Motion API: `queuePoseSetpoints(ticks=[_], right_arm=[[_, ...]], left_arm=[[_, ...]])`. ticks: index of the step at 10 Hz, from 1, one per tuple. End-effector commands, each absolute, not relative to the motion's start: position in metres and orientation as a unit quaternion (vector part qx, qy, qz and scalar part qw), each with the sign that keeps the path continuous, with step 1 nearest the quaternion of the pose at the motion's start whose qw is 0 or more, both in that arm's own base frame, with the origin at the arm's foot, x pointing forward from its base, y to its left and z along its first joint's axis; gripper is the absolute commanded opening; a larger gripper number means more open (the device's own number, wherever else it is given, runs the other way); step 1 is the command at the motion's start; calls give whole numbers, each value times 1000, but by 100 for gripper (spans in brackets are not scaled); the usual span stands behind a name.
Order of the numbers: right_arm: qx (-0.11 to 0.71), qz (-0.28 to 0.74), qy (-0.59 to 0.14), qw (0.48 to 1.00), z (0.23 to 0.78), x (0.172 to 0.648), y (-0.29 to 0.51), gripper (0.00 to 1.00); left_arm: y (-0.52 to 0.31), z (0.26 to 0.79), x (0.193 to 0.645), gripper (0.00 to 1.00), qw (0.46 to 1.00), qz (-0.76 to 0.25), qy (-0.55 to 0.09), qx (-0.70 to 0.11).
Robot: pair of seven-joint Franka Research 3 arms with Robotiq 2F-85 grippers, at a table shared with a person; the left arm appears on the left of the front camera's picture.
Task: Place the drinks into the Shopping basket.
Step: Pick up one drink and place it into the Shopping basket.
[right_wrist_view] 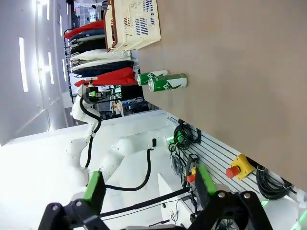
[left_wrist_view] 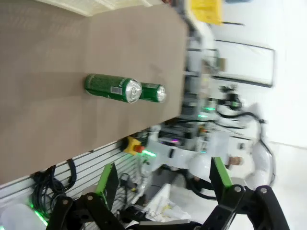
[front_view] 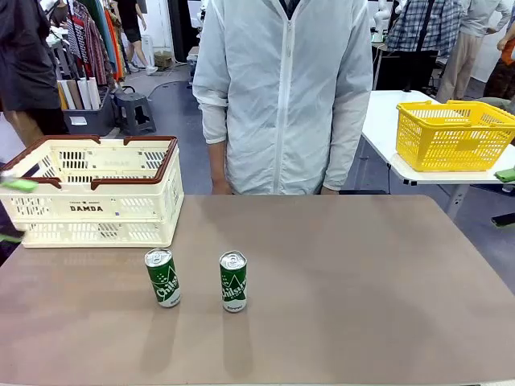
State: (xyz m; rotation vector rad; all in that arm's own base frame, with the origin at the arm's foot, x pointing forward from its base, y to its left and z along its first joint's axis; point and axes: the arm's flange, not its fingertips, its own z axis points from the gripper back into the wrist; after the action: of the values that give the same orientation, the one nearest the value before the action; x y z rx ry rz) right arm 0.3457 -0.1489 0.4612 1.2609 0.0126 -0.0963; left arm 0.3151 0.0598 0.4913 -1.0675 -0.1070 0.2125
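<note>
You have two green drink cans with silver tops standing upright on the brown table (front_view: 362,281), toward your near edge and left of the middle. The left can (front_view: 162,278) and the right can (front_view: 233,281) stand side by side, near each other but not touching. Both are outside the basket (front_view: 96,207), the cream slotted crate with the dark brown rim marked DAMDA. It sits on the table's far left part, just behind the left can, and you cannot tell from here what lies in it. Your left gripper (left_wrist_view: 164,184) has its two green-padded fingers spread wide with nothing between them. It hangs off the table's side, well apart from the cans, which its wrist view shows lined up one behind the other. Your right gripper (right_wrist_view: 150,187) is likewise spread and holds nothing. It too is off the table and far from the cans, with the basket beyond them in its wrist view. A person (front_view: 286,96) in a white zipped jacket stands at the far edge, facing you. Behind and to the right, a yellow basket (front_view: 451,133) rests on a separate white table (front_view: 378,129).
</note>
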Motion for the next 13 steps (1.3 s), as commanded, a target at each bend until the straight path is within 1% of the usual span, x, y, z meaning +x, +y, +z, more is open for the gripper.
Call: queuePoseSetpoints(ticks=[1, 2, 3, 4, 6, 7, 9, 10, 11, 12, 13], right_arm=[[590, -51, 13, 805, 467, 344, -149, 100], [590, -51, 13, 805, 467, 344, -149, 100], [590, -51, 13, 805, 467, 344, -149, 100], [590, -51, 13, 805, 467, 344, -149, 100], [590, -51, 13, 805, 467, 344, -149, 100], [590, -51, 13, 805, 467, 344, -149, 100], [590, -51, 13, 805, 467, 344, -149, 100], [590, -51, 13, 805, 467, 344, -149, 100], [590, -51, 13, 805, 467, 344, -149, 100], [590, -51, 13, 805, 467, 344, -149, 100], [590, -51, 13, 805, 467, 344, -149, 100]], left_arm=[[-62, 558, 349, 100, 930, 36, 15, -366], [-122, 572, 357, 100, 948, 11, 37, -317], [-176, 579, 362, 100, 961, 1, 35, -274], [-221, 577, 369, 100, 971, 18, 20, -236], [-299, 546, 384, 100, 990, 35, 13, -140], [-319, 532, 384, 100, 993, 36, 6, -112], [-345, 497, 376, 100, 995, -2, -1, -103], [-355, 483, 373, 100, 994, 8, -12, -105], [-362, 470, 375, 100, 995, 20, -30, -92], [-364, 458, 382, 100, 996, 30, -35, -82], [-364, 449, 385, 100, 996, 38, -20, -77]])
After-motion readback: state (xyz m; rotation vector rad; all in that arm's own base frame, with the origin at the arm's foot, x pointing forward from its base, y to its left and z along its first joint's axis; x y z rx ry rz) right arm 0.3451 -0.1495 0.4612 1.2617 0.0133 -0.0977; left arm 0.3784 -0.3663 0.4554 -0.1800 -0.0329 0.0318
